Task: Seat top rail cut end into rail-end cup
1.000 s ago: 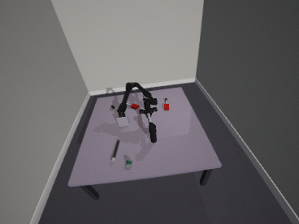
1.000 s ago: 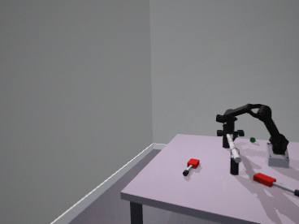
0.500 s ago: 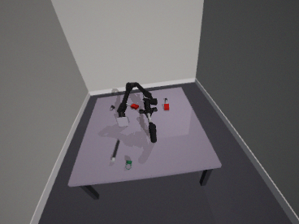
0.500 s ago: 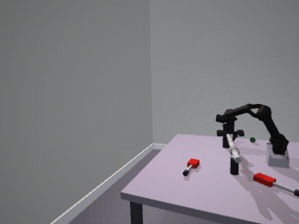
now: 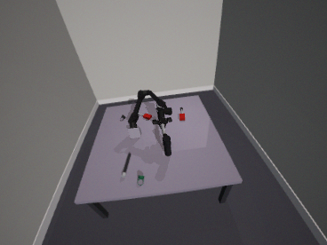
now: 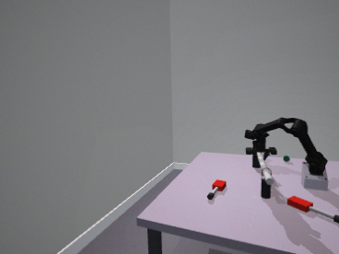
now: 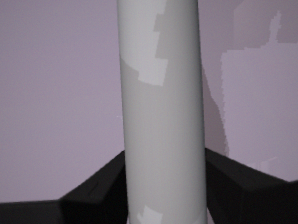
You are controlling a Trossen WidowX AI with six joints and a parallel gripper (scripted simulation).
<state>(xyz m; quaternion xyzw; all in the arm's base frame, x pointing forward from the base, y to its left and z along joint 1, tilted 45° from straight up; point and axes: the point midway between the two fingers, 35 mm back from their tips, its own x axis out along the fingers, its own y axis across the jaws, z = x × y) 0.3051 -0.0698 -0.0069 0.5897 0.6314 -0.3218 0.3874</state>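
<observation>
Arching fwd, wrist down | tool (image 6: 261, 156) clamped on rail (image 7: 162, 115)

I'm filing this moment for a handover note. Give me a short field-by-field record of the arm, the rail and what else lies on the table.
gripper: shut on the pale rail, one dark finger on each side
rail: slants down from the gripper to a dark upright post
seating in cup: cannot tell
arm base: grey block on the table
loose items: red-headed tool, second red-headed tool, green-and-white piece, dark stick
</observation>
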